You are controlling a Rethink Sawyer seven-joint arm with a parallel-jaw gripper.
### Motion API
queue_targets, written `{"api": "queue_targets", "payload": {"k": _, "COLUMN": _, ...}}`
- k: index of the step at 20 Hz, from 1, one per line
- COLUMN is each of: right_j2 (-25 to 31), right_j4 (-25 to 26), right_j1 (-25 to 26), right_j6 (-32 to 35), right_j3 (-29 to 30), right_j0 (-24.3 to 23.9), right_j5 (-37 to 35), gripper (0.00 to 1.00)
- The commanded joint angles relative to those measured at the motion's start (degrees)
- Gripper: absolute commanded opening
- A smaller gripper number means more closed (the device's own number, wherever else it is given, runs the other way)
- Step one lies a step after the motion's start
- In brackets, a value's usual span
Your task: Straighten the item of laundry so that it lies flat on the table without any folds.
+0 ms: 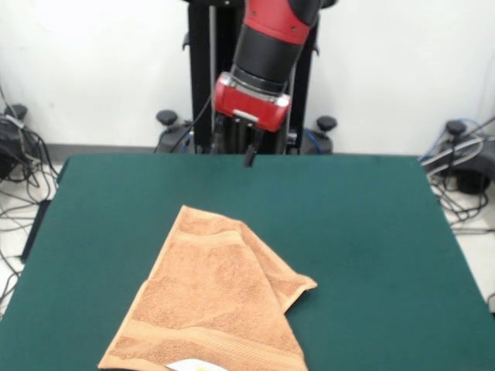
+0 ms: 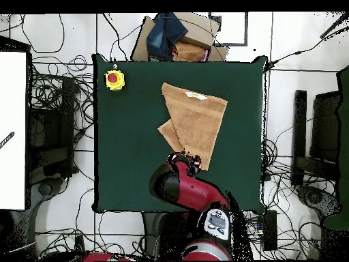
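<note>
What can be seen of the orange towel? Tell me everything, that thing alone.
The towel is tan-orange terry cloth with woven border bands near its ends. It lies on the green table, toward the side away from the robot, not flat: one side is folded over onto the rest, leaving a pointed flap and an irregular, tapering outline. A small white label shows at the wide end. Only the table touches it; the gripper hangs roughly above the narrow end.

The arm is showing glossy red shells over a black cylindrical segment, ending in a red wrist block with a pale plate. Below it, the hand is showing as thin dark prongs, with black cables trailing beside.
</note>
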State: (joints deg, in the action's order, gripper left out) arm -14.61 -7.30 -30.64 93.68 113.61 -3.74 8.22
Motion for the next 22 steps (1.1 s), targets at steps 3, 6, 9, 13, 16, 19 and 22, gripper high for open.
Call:
{"api": "queue_targets", "payload": {"k": 3, "right_j2": 2.46, "right_j4": -4.36, "right_j1": 3.49, "right_j6": 14.85, "right_j3": 1.31, "right_j0": 3.86, "right_j5": 1.37, "gripper": 1.0}}
{"api": "queue_targets", "payload": {"k": 6, "right_j2": 2.62, "right_j4": -3.63, "right_j1": 4.0, "right_j6": 13.53, "right_j3": 0.26, "right_j0": 2.93, "right_j5": 0.59, "gripper": 1.0}}
{"api": "queue_targets", "payload": {"k": 9, "right_j2": 3.17, "right_j4": -2.74, "right_j1": 4.74, "right_j6": 12.91, "right_j3": -0.42, "right_j0": 1.93, "right_j5": 1.12, "gripper": 1.0}}
{"api": "queue_targets", "payload": {"k": 13, "right_j2": 3.6, "right_j4": -1.94, "right_j1": 5.28, "right_j6": 12.2, "right_j3": -1.04, "right_j0": 1.06, "right_j5": 1.33, "gripper": 1.0}}
{"api": "queue_targets", "payload": {"k": 16, "right_j2": 2.62, "right_j4": -1.71, "right_j1": 4.7, "right_j6": 10.99, "right_j3": -1.5, "right_j0": 1.16, "right_j5": -0.3, "gripper": 1.0}}
{"api": "queue_targets", "payload": {"k": 19, "right_j2": 1.1, "right_j4": -0.74, "right_j1": 3.78, "right_j6": 8.78, "right_j3": -2.35, "right_j0": 1.44, "right_j5": -2.22, "gripper": 1.0}}
{"api": "queue_targets", "payload": {"k": 22, "right_j2": -1.1, "right_j4": -1.73, "right_j1": 5.16, "right_j6": 6.9, "right_j3": -5.52, "right_j0": 3.21, "right_j5": -5.84, "gripper": 1.0}}
